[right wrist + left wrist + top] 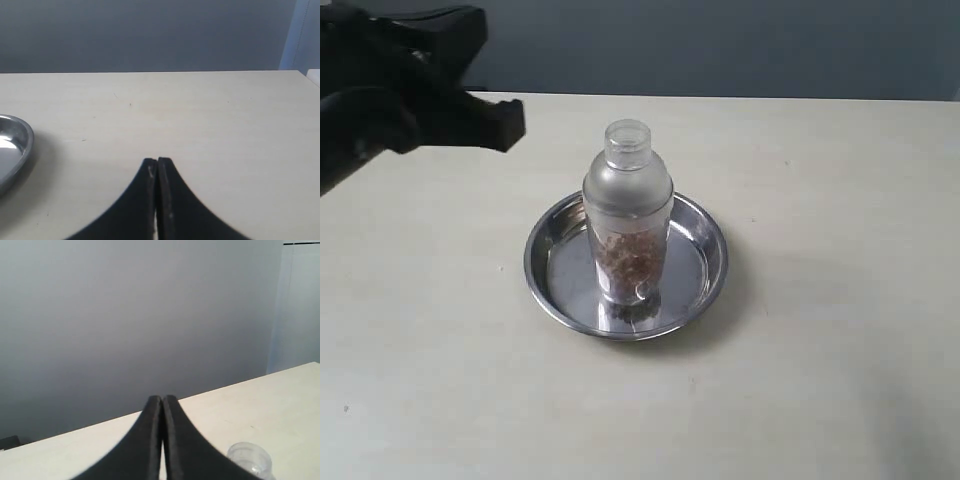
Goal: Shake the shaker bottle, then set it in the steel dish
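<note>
Left gripper, black and blurred, juts in at the upper left of the exterior frame, above the table and well apart from the bottle. Its fingers are pressed together, holding nothing. Right gripper shows in its wrist view only: fingers likewise tight together, nothing between them, dish rim off to one side. Shaker bottle stands upright at frame centre inside the steel dish, base on the flat bottom, rim ringing it all round. Brownish contents in lower body. Pale cream table spreads wide on every side of the dish; its far edge runs along the frame's top. Grey-blue wall behind.
</note>
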`<state>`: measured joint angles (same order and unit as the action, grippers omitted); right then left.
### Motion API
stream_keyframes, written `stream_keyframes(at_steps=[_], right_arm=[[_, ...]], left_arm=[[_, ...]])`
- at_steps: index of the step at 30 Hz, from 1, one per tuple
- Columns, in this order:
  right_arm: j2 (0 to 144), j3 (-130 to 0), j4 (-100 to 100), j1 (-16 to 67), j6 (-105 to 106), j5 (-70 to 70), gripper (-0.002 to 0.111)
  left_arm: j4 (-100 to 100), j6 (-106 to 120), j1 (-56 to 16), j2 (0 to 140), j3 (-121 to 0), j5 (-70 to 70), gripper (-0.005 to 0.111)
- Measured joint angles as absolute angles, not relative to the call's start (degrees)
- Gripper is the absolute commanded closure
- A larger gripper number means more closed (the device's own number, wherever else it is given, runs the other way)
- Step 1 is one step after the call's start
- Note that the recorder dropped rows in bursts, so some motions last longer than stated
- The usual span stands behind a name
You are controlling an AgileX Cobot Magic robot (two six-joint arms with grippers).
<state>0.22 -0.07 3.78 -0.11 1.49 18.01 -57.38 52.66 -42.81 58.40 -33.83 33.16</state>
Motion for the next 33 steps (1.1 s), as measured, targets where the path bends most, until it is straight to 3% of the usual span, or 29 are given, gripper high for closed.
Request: stream_keyframes(at_steps=[5,15,20,29,33], right_arm=[[0.22,-0.07,3.78,-0.11,1.49,18.01,0.109],[0.22,-0.07,3.78,-0.11,1.49,18.01,0.109],[0.22,-0.07,3.78,-0.11,1.49,18.01,0.109],[0.22,-0.07,3.78,-0.11,1.49,18.01,0.109],[0.22,-0.07,3.78,-0.11,1.49,18.01,0.109]], left_arm=[[-62.33,60.61,-38.66,49.36,-29.41,28.68,0.106],[-62.62,61.91,-9.61,32.53,-23.19,0.00,0.106],[-61.51,61.91,0.62,26.27,-21.99,-8.77,0.106],[-58.94,61.91,2.61,24.80,-21.86,-12.26,0.106],[-46.98,57.14,3.32,22.64,-21.74,-15.66,0.106]])
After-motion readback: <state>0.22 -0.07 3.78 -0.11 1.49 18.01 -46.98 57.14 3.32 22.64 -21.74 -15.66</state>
